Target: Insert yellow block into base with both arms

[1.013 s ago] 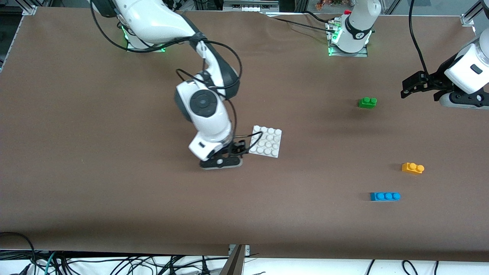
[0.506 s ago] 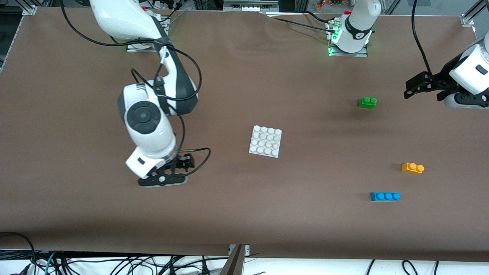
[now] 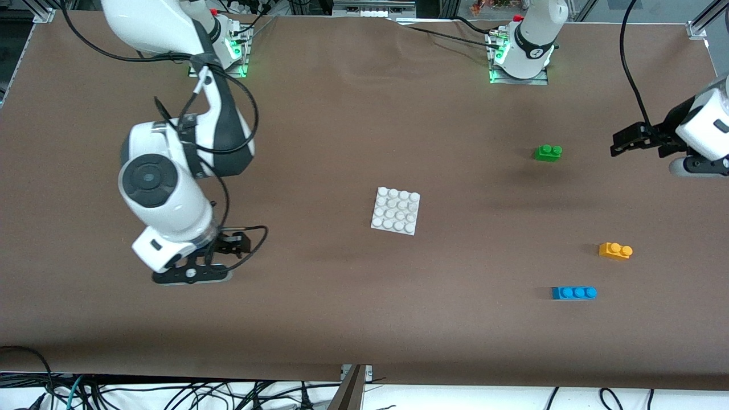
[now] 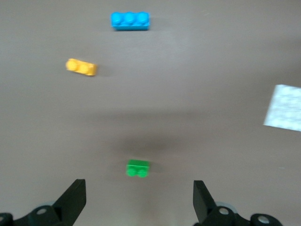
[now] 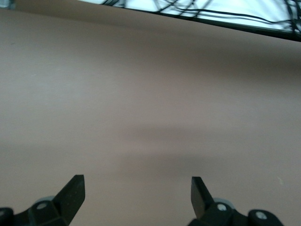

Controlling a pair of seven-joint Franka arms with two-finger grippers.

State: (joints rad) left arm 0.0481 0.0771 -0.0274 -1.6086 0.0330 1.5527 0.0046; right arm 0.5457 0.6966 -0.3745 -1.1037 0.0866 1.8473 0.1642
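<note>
The yellow block (image 3: 615, 250) lies on the table toward the left arm's end; it also shows in the left wrist view (image 4: 81, 67). The white studded base (image 3: 396, 210) lies flat near the table's middle, and its edge shows in the left wrist view (image 4: 283, 108). My left gripper (image 3: 621, 143) is open and empty, up in the air beside the green brick (image 3: 548, 152), well away from the yellow block. My right gripper (image 3: 238, 244) is open and empty, high over bare table toward the right arm's end, far from the base. The right wrist view shows only bare table between its fingers (image 5: 73, 190).
The green two-stud brick (image 4: 138, 168) lies just ahead of the left gripper's fingers (image 4: 75, 197). A blue three-stud brick (image 3: 574, 292) lies nearer the front camera than the yellow block, also in the left wrist view (image 4: 130, 21). Cables hang past the table's front edge.
My right arm has swung away from the base toward its own end of the table, leaving the base in place. My left gripper has drifted slightly toward the left arm's end.
</note>
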